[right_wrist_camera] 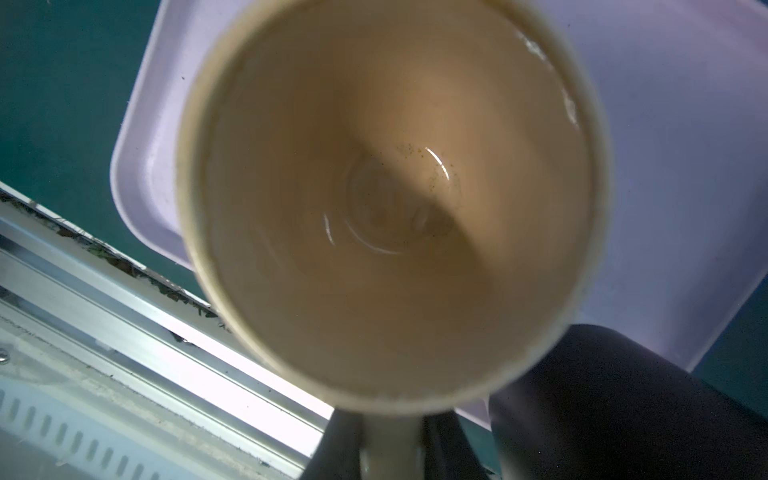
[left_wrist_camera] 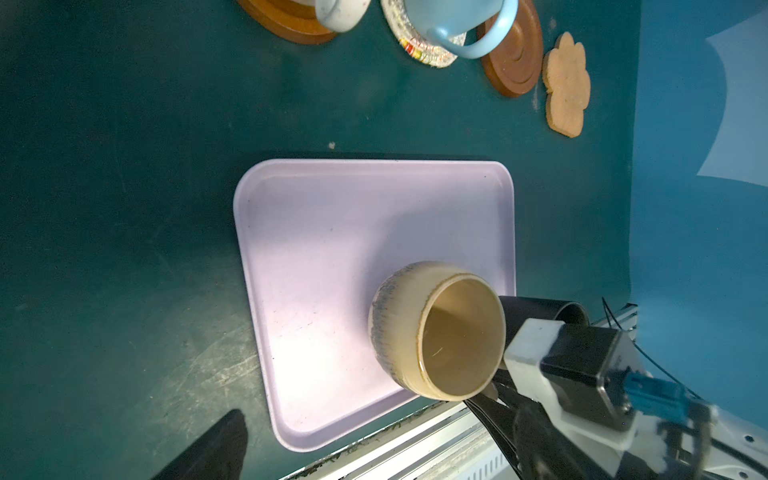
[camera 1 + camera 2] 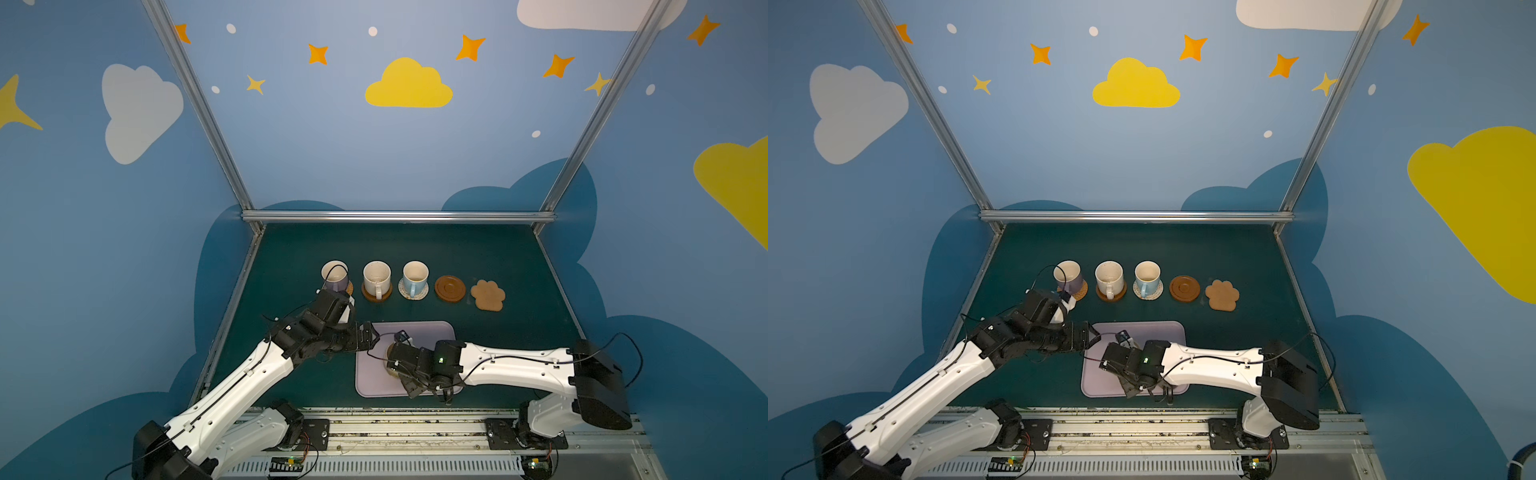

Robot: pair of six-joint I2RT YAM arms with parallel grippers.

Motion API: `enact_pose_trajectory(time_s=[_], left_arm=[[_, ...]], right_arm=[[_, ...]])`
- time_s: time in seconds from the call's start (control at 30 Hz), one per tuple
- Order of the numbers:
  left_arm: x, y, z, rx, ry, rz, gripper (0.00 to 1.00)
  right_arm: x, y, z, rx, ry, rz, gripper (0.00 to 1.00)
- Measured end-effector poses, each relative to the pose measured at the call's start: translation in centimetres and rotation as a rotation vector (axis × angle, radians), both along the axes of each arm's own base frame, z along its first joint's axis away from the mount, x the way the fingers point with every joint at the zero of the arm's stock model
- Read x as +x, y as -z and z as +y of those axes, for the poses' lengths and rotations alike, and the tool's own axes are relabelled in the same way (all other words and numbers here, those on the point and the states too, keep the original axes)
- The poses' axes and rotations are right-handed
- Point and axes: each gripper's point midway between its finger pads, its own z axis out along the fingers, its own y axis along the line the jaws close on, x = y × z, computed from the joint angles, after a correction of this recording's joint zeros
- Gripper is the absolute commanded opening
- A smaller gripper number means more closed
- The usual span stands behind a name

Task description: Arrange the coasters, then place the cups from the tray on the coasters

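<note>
A mustard yellow cup (image 2: 415,332) stands on the lilac tray (image 2: 332,232), with a black cup (image 2: 536,309) close beside it. My right gripper (image 1: 388,453) is shut on the yellow cup's handle, and the cup's pale inside (image 1: 390,199) fills the right wrist view. My left gripper (image 3: 368,337) hangs open at the tray's far left corner with nothing in it. Both of its fingers (image 2: 220,449) show. In both top views a lilac cup (image 3: 335,276), a cream cup (image 3: 377,278) and a light blue cup (image 3: 415,277) each stand on a coaster. A dark wooden coaster (image 3: 450,288) and a paw-shaped coaster (image 3: 488,295) are bare.
The coasters form a row behind the tray, running left to right. A metal rail (image 3: 415,428) runs along the table's near edge, just in front of the tray's front rim. Blue walls and an aluminium frame (image 3: 395,216) enclose the green table.
</note>
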Motion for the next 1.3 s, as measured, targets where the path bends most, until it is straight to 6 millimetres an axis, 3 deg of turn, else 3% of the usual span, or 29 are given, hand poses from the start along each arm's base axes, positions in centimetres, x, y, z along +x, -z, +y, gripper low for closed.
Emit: enact_pose_trajectory(time_s=[0.3,0.67,0.83,1.17,1.3], left_arm=[[0.3,-1.3,-0.3,-0.067,-0.020,-0.040,1.00],[0.3,-0.6,-0.4,-0.073,-0.025,-0.019,1.00],[0.3,-0.6,-0.4,-0.073,-0.026,-0.019,1.00],[0.2,-0.3,-0.3,-0.068,-0.027,-0.014,1.00],[0.1,0.2,-0.1,-0.061,-0.029,-0.003,1.00]], right_arm=[[0.8,-0.5,-0.2,0.012,0.010,-0.010,0.00],[1.0,-0.3,0.0,0.020,0.004,0.012,0.00],[0.7,-0.1,0.1,0.011,-0.012,0.006,0.22],[0.6,0.1,0.5,0.011,-0.048,-0.006,0.27],[0.6,0.6,0.6,0.004,-0.055,-0.006,0.37]])
